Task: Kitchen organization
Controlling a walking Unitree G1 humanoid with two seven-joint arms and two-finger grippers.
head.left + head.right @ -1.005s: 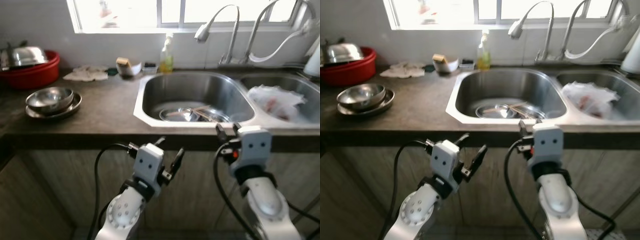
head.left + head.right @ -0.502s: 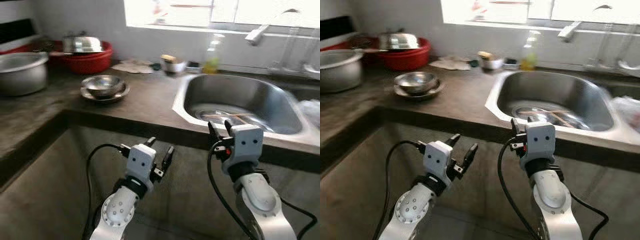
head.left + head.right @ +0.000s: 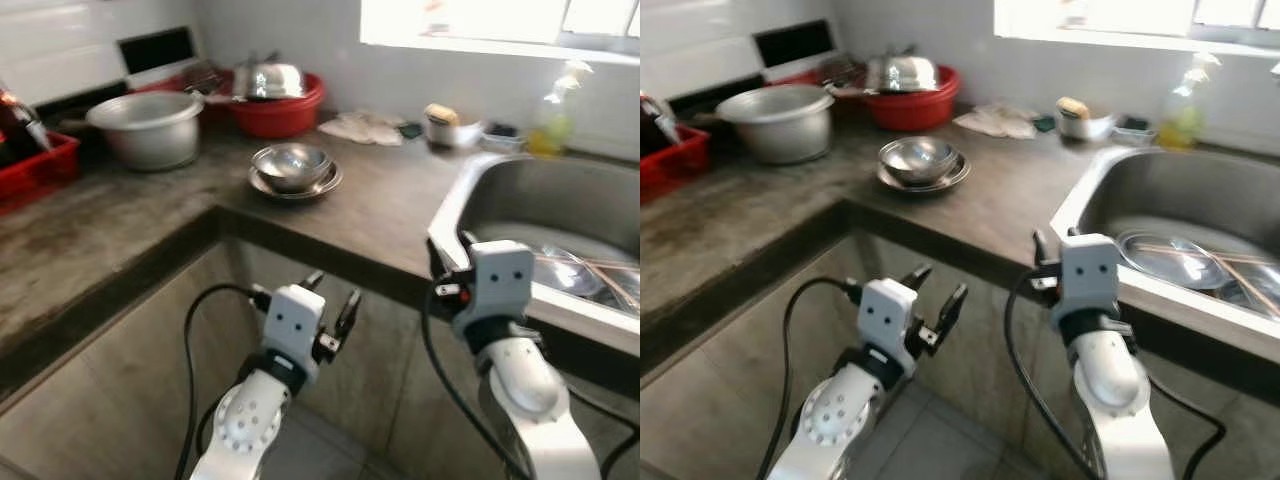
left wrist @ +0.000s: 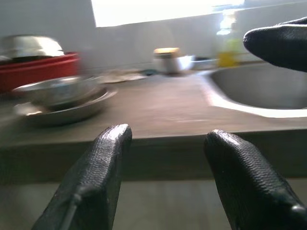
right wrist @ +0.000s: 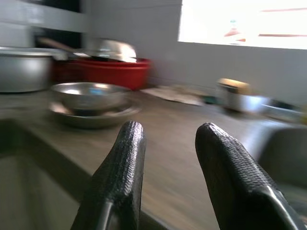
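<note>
Both arms held low in front of the counter (image 3: 150, 215), hands free for work. Left gripper (image 3: 330, 300) open, empty. Right gripper (image 5: 165, 158) open, empty. Steel bowls (image 3: 292, 168) stacked near the sink (image 3: 520, 200), ready for sorting.

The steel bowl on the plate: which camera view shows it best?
The left eye view shows the steel bowl best: seen from above, sharp, whole, nested in its plate on the counter. The right eye view shows the same. Both wrist views show it side-on and blurred, beyond open black fingers.
</note>
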